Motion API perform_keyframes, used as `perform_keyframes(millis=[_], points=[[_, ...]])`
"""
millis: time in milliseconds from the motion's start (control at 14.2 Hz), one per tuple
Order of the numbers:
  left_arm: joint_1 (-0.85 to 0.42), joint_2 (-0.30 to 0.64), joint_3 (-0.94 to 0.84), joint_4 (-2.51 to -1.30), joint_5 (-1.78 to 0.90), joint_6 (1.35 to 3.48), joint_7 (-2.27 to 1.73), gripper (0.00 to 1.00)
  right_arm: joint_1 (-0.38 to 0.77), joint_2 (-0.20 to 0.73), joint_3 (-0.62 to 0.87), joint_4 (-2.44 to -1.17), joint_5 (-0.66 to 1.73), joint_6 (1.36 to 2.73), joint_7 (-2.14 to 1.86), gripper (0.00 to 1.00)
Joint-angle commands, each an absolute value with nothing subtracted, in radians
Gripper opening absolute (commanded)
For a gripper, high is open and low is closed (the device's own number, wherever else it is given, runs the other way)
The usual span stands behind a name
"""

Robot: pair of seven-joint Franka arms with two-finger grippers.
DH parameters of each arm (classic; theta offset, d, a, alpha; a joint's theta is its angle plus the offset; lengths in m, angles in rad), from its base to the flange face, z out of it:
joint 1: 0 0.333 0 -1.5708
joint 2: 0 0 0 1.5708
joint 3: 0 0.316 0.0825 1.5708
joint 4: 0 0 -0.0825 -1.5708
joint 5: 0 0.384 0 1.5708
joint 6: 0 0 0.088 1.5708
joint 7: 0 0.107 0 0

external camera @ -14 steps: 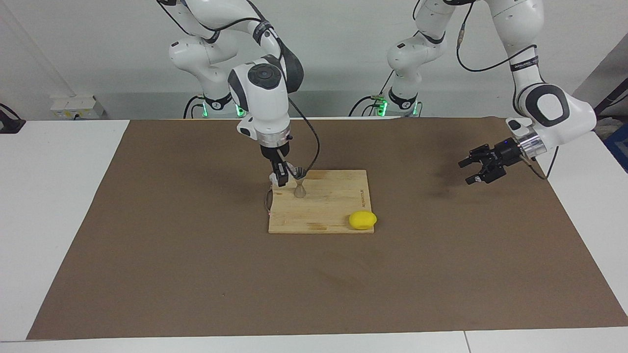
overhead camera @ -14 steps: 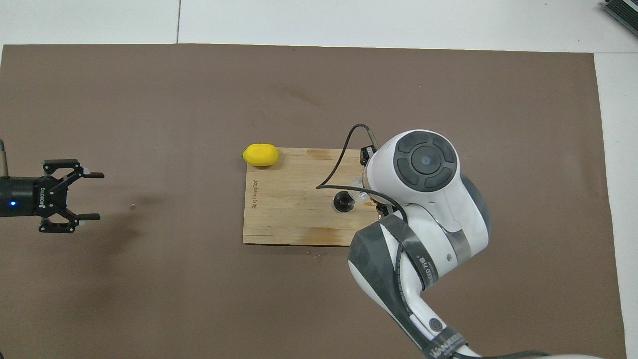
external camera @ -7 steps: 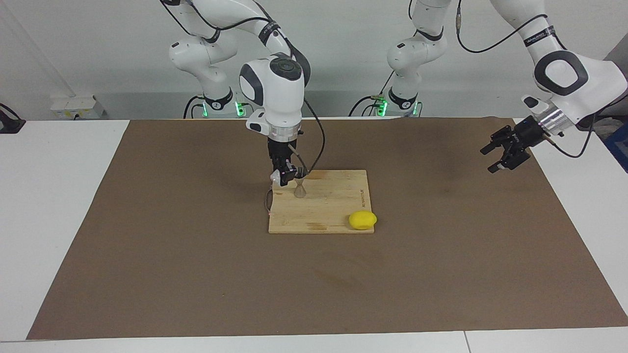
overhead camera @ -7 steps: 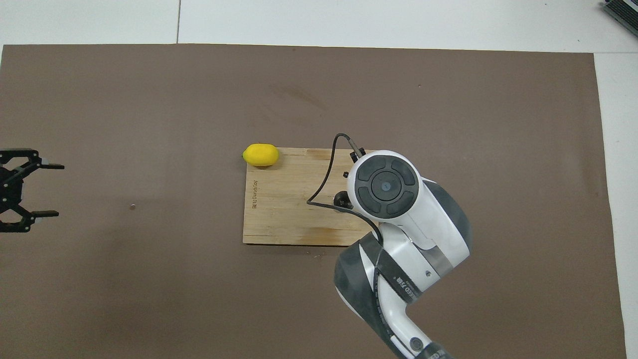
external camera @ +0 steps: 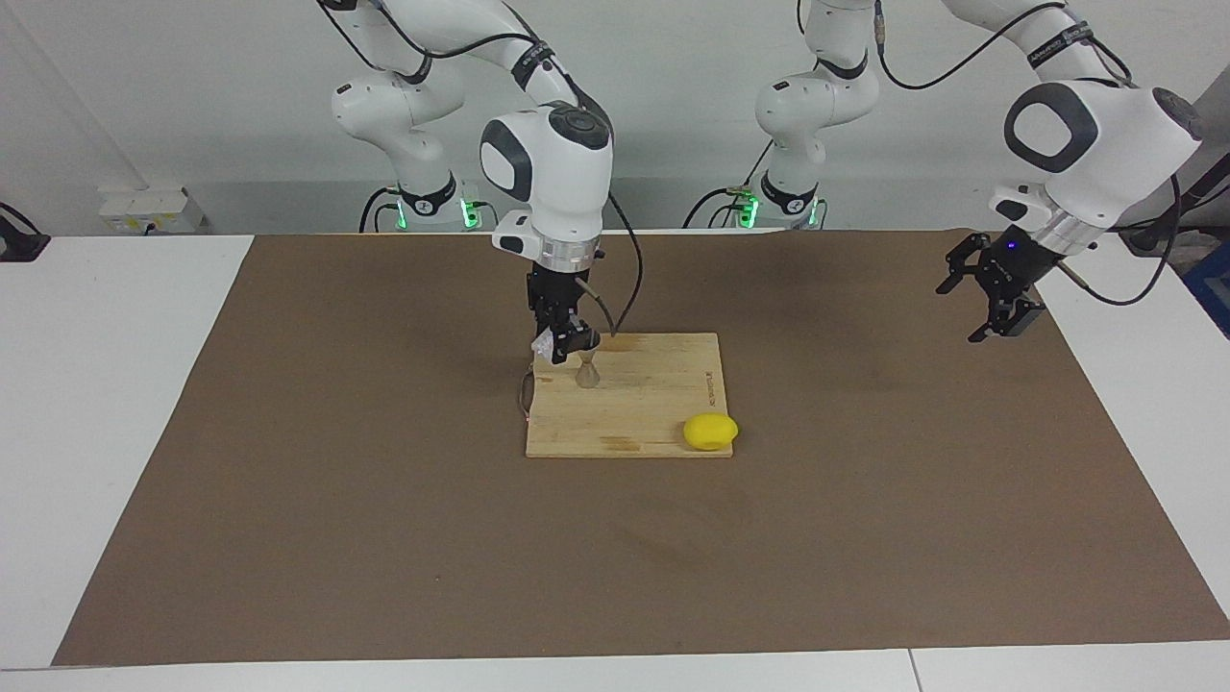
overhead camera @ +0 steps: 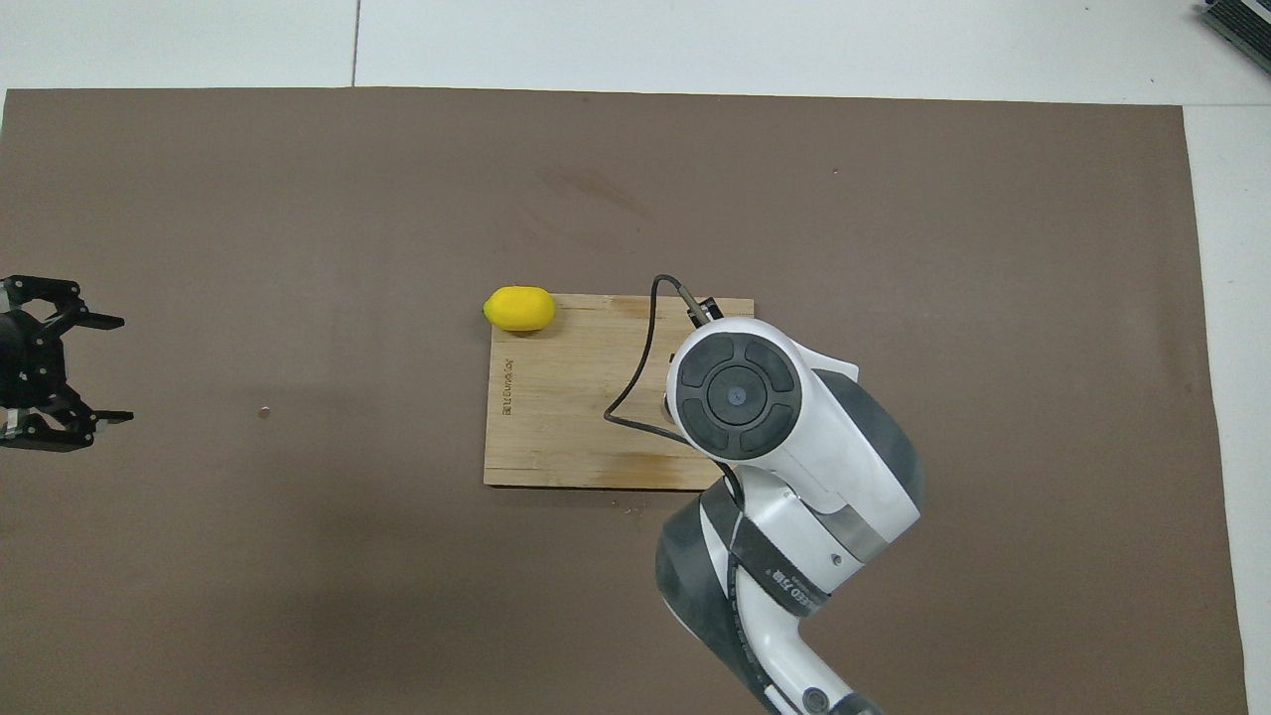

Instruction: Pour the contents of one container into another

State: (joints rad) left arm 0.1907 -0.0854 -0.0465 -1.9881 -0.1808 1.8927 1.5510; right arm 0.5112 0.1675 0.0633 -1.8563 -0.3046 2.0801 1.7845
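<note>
From the facing side, the right gripper (external camera: 565,344) holds the cup (external camera: 549,347) over the jigger (external camera: 587,370) on the board (external camera: 663,404); it has straightened, so pouring looks finished. From overhead, the left gripper (overhead camera: 84,369), wide, has drawn away.
</note>
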Motion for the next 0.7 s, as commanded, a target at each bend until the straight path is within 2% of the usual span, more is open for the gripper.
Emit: perform_keyframes(millis=[0, 634], points=[[0.124, -0.129, -0.040, -1.928, -0.080, 1.728, 1.121, 1.00, 0.531, 0.146, 0.066, -1.867, -0.360, 2.071, 1.810, 0.00], [0.135, -0.143, -0.041, -1.914, -0.075, 1.654, 0.303, 1.00, 0.555, 0.130, 0.066, -1.890, -0.445, 2.066, 1.809, 0.00]])
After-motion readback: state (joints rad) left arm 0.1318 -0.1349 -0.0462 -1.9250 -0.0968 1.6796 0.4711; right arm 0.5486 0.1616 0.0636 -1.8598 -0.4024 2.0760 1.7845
